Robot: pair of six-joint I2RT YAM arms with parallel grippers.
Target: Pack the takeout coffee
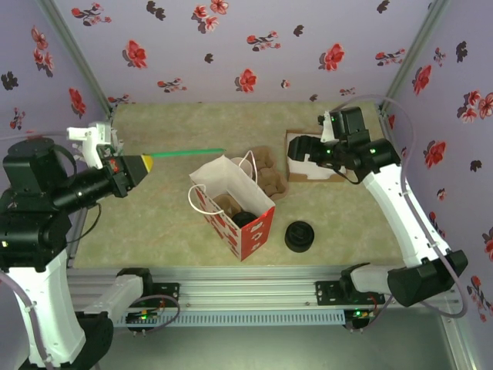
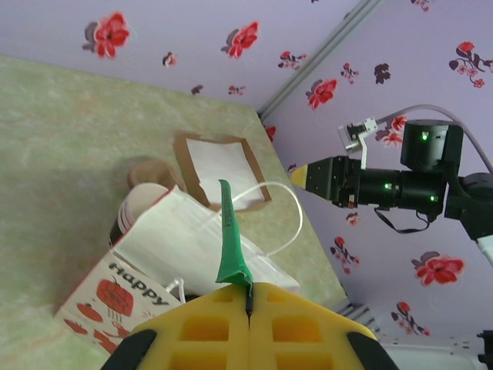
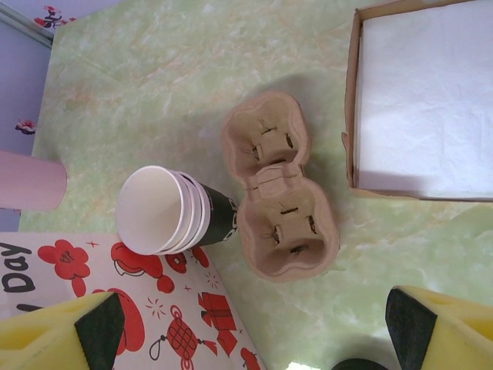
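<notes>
Left claw (image 2: pixel 248 308) pinched fully shut on the flat end of a green stick (image 2: pixel 226 231), right claw (image 3: pixel 254 335) spread wide with nothing between its yellow fingers (image 3: pixel 62 335). That is how we find the two arms above a pale green table (image 1: pixel 154 231).

Largest on it is a white paper gift bag (image 1: pixel 258 231), standing upright at the middle with its mouth open. We read "Happy" on one printed side in the left wrist view and "Day" on another in the right wrist view, both among red motifs.

Beyond the bag, toward the far right, lies a shallow cardboard tray (image 3: pixel 355 100) holding a white sheet (image 3: pixel 424 100). Just beside the tray rests an empty two-cup pulp carrier (image 3: pixel 277 200). Just beside that is a nested stack of lidless cream cups (image 3: pixel 173 212) with a dark lower band — the small print on that band is beyond our reading. The right claw hangs angled toward carrier and cups.

A short stack of black lids (image 1: pixel 300 237) sits on the table to the right of the bag, near the front edge.

The takeout coffee (image 1: pixel 245 218) is down inside the bag — we see its round black lid through the open mouth, next to something brown we cannot identify. The stick juts from the left claw toward the bag's far side.
</notes>
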